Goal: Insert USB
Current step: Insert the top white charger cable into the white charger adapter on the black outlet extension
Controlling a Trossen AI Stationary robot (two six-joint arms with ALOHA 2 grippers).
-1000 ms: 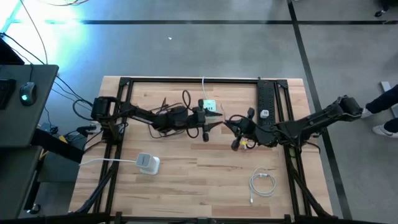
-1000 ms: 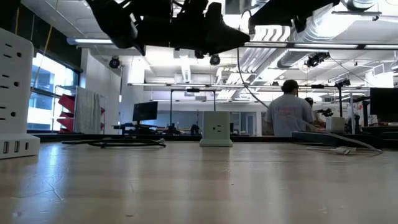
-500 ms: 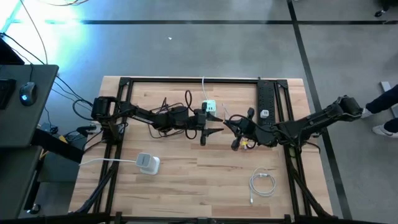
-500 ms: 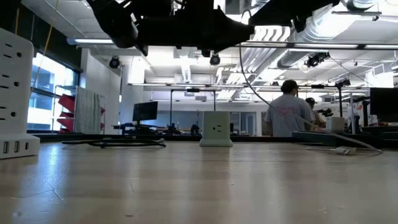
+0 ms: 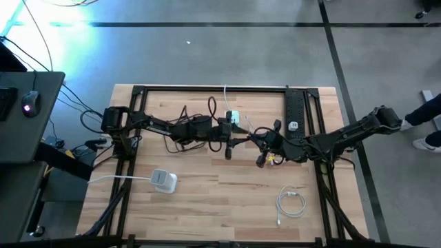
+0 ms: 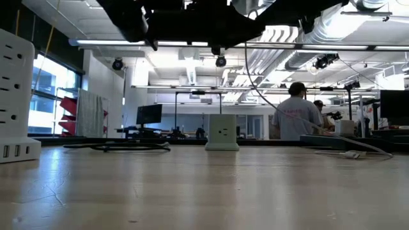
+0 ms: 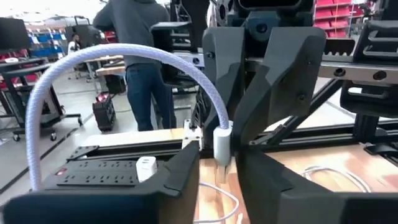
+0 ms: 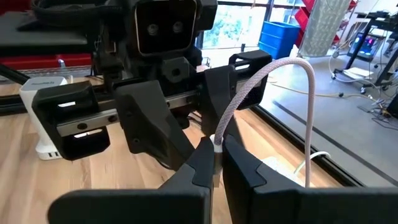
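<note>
The two arms meet over the middle of the table [image 5: 207,200]. The left claw [image 5: 242,136] comes in from the left, and the right claw [image 5: 252,136] comes in from the right, tip to tip. A cable [image 7: 124,59] loops up between them. Just behind the claws stands a small charger block [image 5: 233,117]. A power strip [image 5: 295,110] lies on the right, toward the back. A second charger block [image 5: 164,180] sits at the front left. A coiled cable [image 5: 290,204] lies at the front right.
</note>
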